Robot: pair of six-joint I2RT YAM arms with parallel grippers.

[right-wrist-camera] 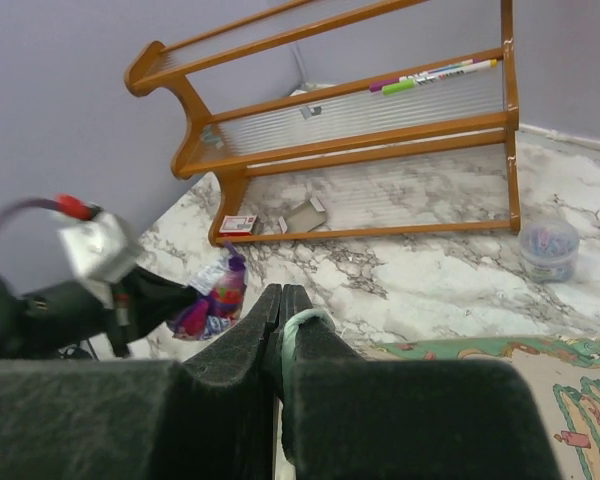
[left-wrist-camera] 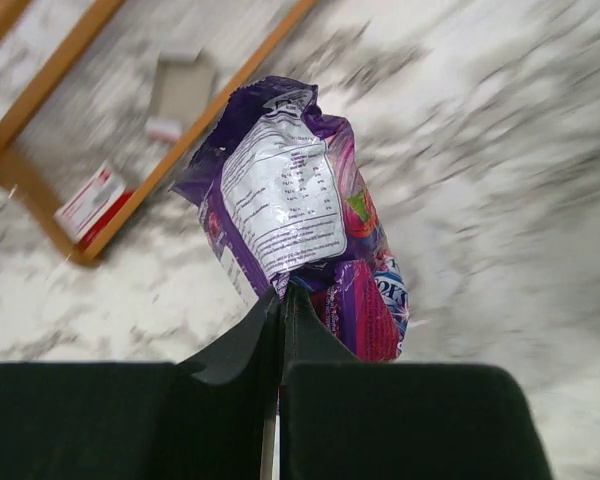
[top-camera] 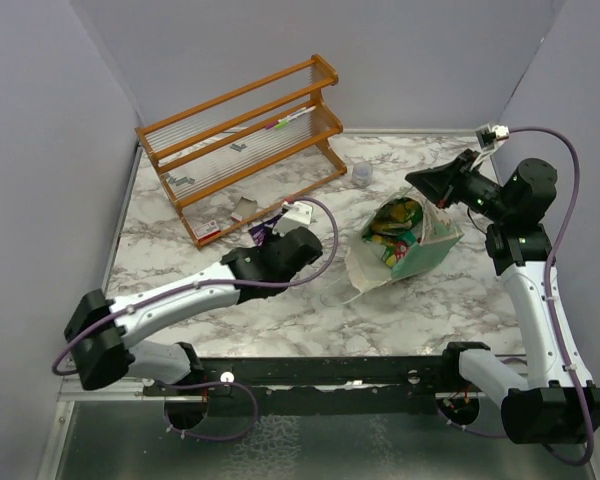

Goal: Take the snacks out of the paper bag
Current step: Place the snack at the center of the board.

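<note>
The mint-green paper bag (top-camera: 427, 257) sits on the marble desk (top-camera: 280, 310), right of centre. It is slumped, its mouth gapes up toward the overhead camera, and a cream flap spills out toward the near left. Its long axis runs from that near-left flap up to the far-right rim. Inside it are several packets (top-camera: 395, 225), crowded together in green, yellow and red (how many I cannot tell).

The right end effector (right-wrist-camera: 282, 300) is fully closed at the bag's far-right rim. Its wrist view shows a thin mint-green edge of the bag pinched between the fingers.

One snack is outside the bag. The purple packet (left-wrist-camera: 290, 200) is clamped by one end in the left end effector (left-wrist-camera: 282, 300), whose fingers are pressed together on the crinkled foil. The packet's long axis runs straight out from the fingertips toward the wooden rack (top-camera: 240, 140), and its white printed panel faces the wrist camera. It is well left of the bag, just beside the rack's near foot. Whether it touches the desk I cannot tell.

The rack stands at the back left with markers (right-wrist-camera: 435, 75) lying on an upper shelf. A red-and-white card (top-camera: 208, 228) lies by its near corner. A small cup (right-wrist-camera: 547, 248) stands between the rack and the bag, and it holds coloured bits too small to name.
</note>
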